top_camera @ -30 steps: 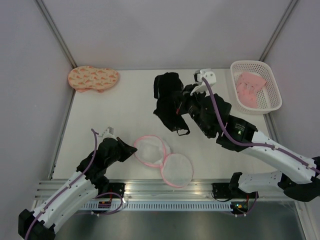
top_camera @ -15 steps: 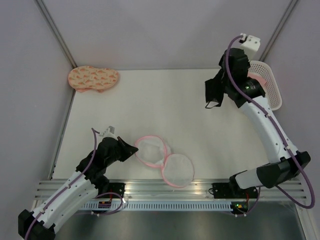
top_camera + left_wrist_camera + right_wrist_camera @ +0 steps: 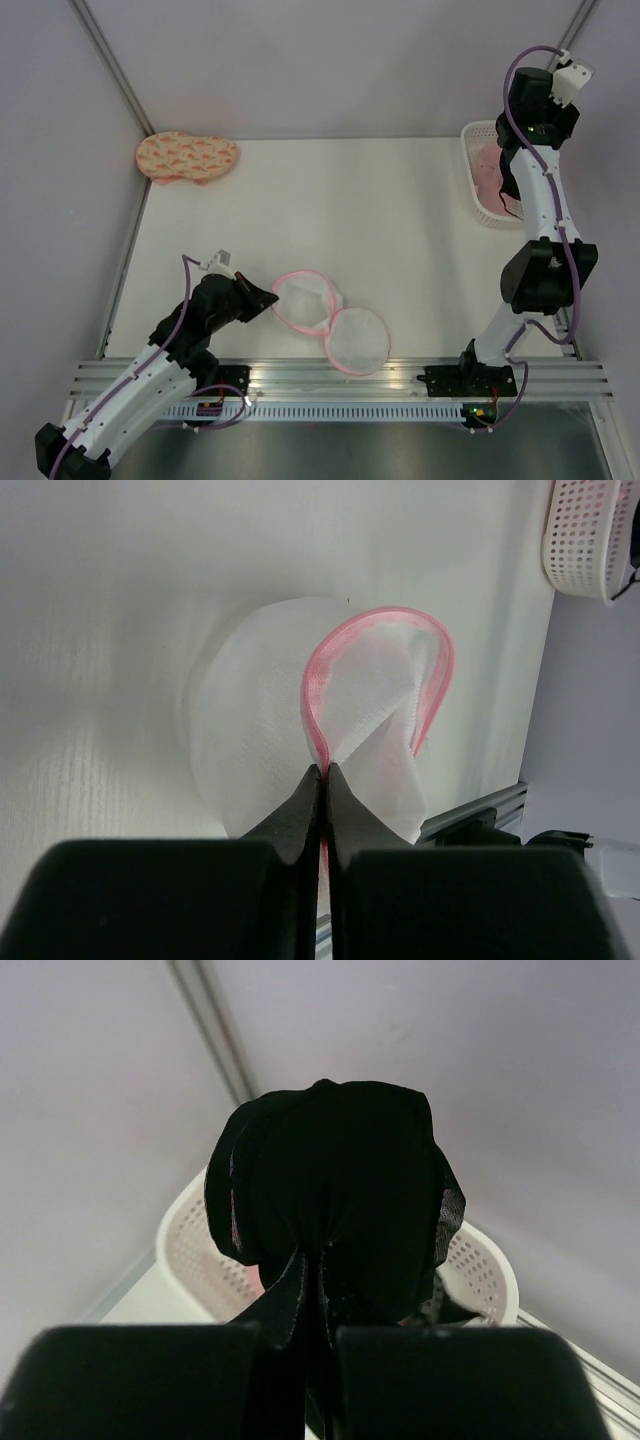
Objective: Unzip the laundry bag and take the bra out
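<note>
Two arms stand at the near edge of one white table, which has pale walls around it. Nearest, the left gripper is pinched tight on the pink zipper rim of the single laundry bag, which lies spread open. Farther back, the right gripper is clamped on the one black bra, held above one white basket containing a pink garment. One peach padded piece lies at the far left.

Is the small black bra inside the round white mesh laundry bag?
No, the small black bra is pinched in the right hand, with the white plastic lattice basket behind it.
</note>
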`<state>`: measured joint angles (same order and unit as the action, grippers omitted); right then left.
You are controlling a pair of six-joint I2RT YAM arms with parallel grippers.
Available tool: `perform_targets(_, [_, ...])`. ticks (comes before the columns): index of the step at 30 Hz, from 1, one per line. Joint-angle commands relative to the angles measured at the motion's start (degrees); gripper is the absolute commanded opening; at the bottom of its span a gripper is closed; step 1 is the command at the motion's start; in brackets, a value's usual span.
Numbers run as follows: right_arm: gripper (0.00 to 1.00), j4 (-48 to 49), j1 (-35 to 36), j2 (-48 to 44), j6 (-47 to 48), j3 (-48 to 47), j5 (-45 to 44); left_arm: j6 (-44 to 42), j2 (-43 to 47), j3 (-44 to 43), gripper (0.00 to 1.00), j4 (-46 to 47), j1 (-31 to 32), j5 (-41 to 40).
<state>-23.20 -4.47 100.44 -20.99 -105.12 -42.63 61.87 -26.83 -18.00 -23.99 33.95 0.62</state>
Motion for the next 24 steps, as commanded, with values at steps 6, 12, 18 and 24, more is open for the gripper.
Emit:
perform_targets(6, [0.00,5.09,-3.61,11.96,-0.28,-4.65,-6.94,-1.31,1.25,-2.74,0.02,-1.94,0.32,1.93])
perform_targets(12, [0.00,5.98,-3.88,19.34,-0.27,-9.22,-0.90,-1.14,1.87,-4.06,0.02,-4.31,0.32,0.70])
perform_targets(18, [0.59,2.82,-3.97,25.94,1.05,-20.01,15.90,-1.04,1.87,-5.03,0.02,-4.93,0.32,-0.18])
perform_targets(24, [0.98,0.18,-3.53,20.70,-0.28,-22.41,22.06,-1.40,0.82,-5.47,0.08,-4.93,0.32,-0.27])
